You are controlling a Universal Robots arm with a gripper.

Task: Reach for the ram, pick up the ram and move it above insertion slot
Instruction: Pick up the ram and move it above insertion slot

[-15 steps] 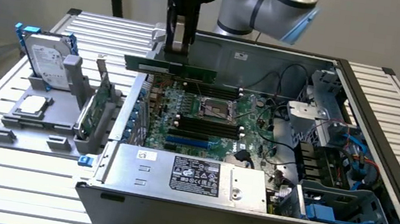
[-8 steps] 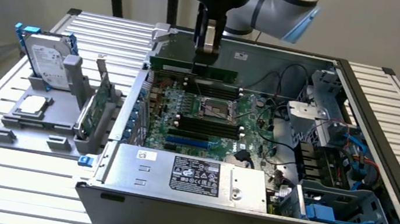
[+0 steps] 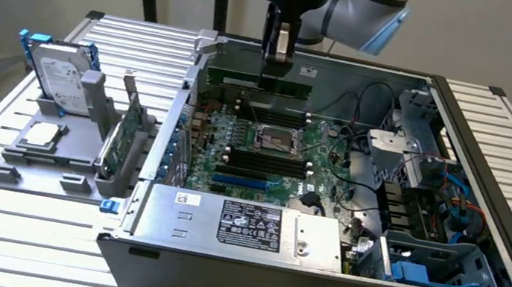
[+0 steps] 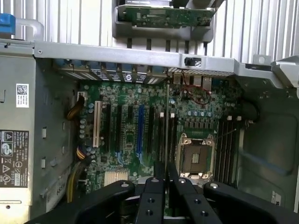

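Pinching the ram edge-on between nearly closed fingers, gripper poised above motherboard, inside open computer case

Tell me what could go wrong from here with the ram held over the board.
1. The gripper pinches the ram by its thin edge, so it could tilt or slip.
2. The open CPU socket lies right beside the hanging ram; a drop might hit it.
3. Red wires near the stick's end could snag.
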